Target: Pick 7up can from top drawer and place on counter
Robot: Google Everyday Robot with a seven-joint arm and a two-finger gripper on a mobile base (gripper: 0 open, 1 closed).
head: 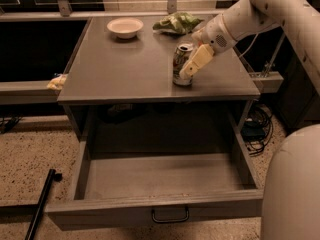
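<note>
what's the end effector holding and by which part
Nothing; the small silvery drink can is beside the open end effector, standing on the flat grey counter.

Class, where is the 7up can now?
Camera view: the 7up can stands upright on the counter, right of centre near the front edge, gripper at its right side.

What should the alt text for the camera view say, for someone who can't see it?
The gripper is at an upright 7up can standing on the right half of the counter. Below, the top drawer is pulled open. A white bowl and a green bag sit at the counter's back.
</note>
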